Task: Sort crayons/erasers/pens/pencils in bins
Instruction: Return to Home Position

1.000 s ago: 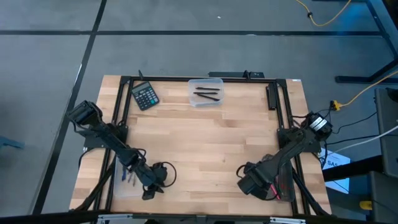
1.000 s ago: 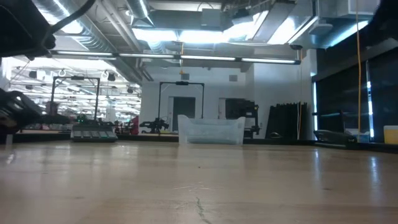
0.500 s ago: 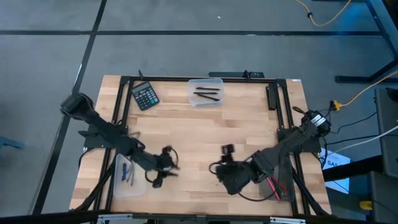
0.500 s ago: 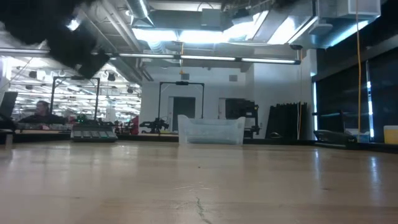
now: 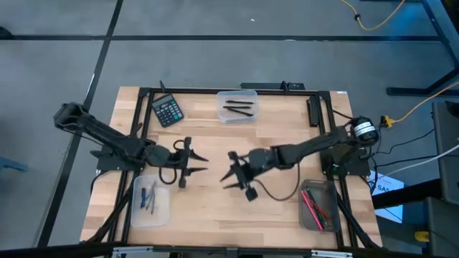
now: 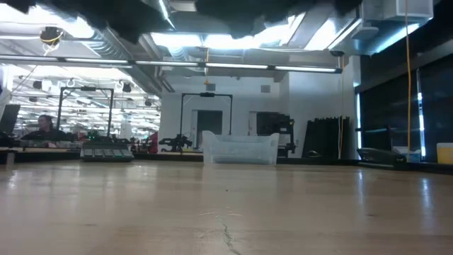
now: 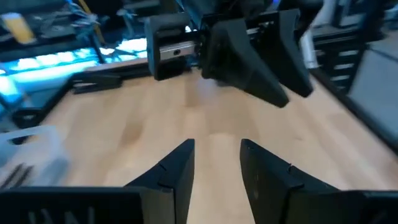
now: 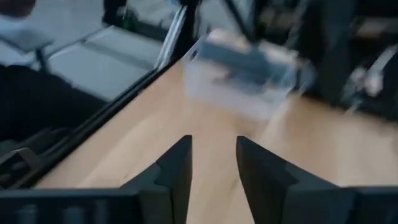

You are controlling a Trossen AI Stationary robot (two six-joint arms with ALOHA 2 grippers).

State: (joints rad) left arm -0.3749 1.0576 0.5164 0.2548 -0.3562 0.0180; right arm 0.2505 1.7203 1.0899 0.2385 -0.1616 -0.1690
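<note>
Above the bench (image 5: 244, 129), left claw (image 5: 199, 163) and right claw (image 5: 226, 170) hover mid-frame, spread, empty; sorting looks finished, parking both remains.

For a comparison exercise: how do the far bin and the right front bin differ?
The far bin is clear, holding black sticks; the right front bin is smoky dark, holding red and green sticks. The far bin lies crosswise, the right front bin lengthwise. Both are rounded tubs.
</note>
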